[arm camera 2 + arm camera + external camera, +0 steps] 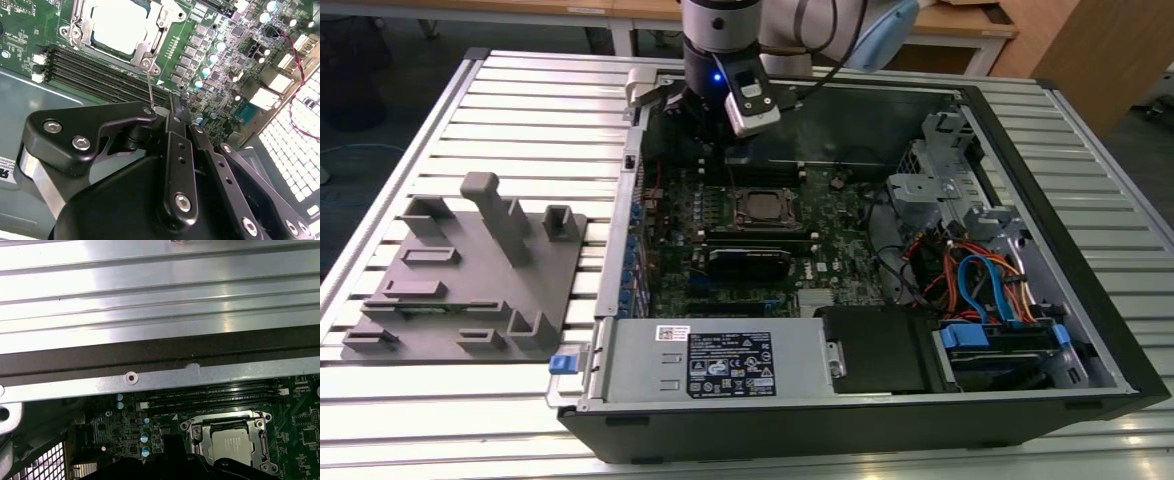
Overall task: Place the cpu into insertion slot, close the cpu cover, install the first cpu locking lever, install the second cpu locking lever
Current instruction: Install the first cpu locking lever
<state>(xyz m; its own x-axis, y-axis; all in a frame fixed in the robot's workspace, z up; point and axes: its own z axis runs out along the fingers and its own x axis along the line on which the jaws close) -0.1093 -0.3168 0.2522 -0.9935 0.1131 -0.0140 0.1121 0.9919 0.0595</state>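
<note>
Cpu sits in its socket, cover flat round it. Thin lever runs from the socket corner to the gripper tip.

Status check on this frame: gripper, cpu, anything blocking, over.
Gripper at the tip of a raised locking lever. Cpu seated in insertion slot, cpu cover down over it. Nothing blocking the lever.

Robot lab: slatted aluminium workbench
</note>
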